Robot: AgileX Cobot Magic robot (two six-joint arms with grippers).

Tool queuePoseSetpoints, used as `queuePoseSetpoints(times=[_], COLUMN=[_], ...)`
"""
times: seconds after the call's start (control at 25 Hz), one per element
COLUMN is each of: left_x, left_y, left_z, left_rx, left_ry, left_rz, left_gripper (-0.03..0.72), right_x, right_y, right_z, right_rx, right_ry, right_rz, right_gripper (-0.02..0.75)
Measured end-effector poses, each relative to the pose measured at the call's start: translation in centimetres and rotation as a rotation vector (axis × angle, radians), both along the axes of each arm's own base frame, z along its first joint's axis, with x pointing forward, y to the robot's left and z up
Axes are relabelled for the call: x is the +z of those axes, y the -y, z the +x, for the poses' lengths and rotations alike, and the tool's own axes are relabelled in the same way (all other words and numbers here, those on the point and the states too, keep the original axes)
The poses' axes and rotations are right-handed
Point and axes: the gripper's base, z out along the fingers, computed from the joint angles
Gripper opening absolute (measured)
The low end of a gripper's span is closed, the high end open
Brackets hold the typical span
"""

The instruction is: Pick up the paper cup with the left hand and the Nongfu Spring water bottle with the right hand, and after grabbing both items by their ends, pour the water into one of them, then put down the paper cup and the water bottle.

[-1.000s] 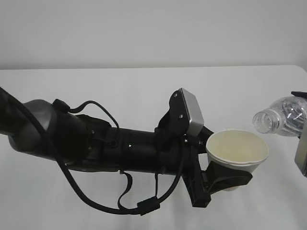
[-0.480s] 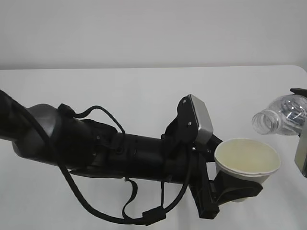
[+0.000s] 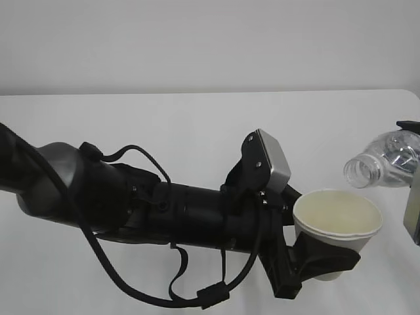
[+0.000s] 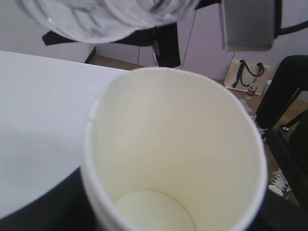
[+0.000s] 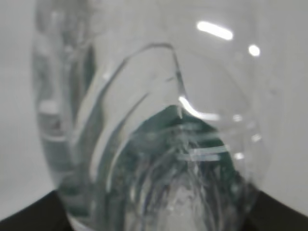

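My left gripper [image 3: 325, 257] is shut on the lower part of the white paper cup [image 3: 338, 216], which it holds upright above the table. In the left wrist view the cup [image 4: 178, 144] fills the frame, and its cream inside looks dry. The Nongfu Spring water bottle [image 3: 387, 161] lies tilted at the right edge, its capless mouth just above and right of the cup's rim. My right gripper [image 3: 413, 203], mostly cut off by the edge, is shut on the bottle's rear end. The bottle [image 5: 154, 144] fills the right wrist view. No water shows in the frames.
The white table [image 3: 164, 125] stretches behind and left of the arms, against a pale wall. The bulky left arm with looping cables [image 3: 131, 210] covers the front left. Beyond the table's edge, bags and dark furniture [image 4: 284, 110] stand on the floor.
A second ago the left arm shifted right and slightly down with the cup, bringing it under the bottle's mouth. Since then the bottle's mouth has dipped a little toward the cup.
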Motion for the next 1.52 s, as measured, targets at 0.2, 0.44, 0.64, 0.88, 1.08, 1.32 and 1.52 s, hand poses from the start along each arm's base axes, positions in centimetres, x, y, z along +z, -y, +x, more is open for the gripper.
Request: queuePoseSetpoints(times=[0.2, 0.44, 0.64, 0.88, 1.08, 1.32, 1.52], left_x=[-0.05, -0.06, -0.06, -0.06, -0.06, -0.06, -0.06], left_y=[-0.01, -0.02, -0.02, -0.02, -0.02, -0.02, -0.02], left_z=[-0.07, -0.08, -0.08, -0.08, -0.08, -0.08, -0.08], left_rx=[-0.008, -0.01, -0.01, -0.01, -0.009, -0.009, -0.009], left_ry=[0.001, 0.001, 0.001, 0.001, 0.0, 0.0, 0.0], left_rz=[0.006, 0.007, 0.007, 0.007, 0.007, 0.007, 0.007], left_gripper=[0.477, 0.476, 0.476, 0.475, 0.475, 0.474, 0.474], right_x=[0.0, 0.02, 0.06, 0.22, 0.51, 0.88, 0.9], right_y=[0.01, 0.02, 0.0, -0.06, -0.12, -0.1, -0.1], right_z=[0.0, 0.01, 0.02, 0.05, 0.12, 0.22, 0.22], right_rx=[0.002, 0.009, 0.013, 0.032, 0.04, 0.031, 0.03], right_ry=[0.003, 0.011, 0.018, 0.045, 0.082, 0.121, 0.122], right_rz=[-0.01, -0.034, -0.042, -0.077, -0.09, -0.07, -0.068], right_gripper=[0.427, 0.427, 0.427, 0.427, 0.427, 0.427, 0.427])
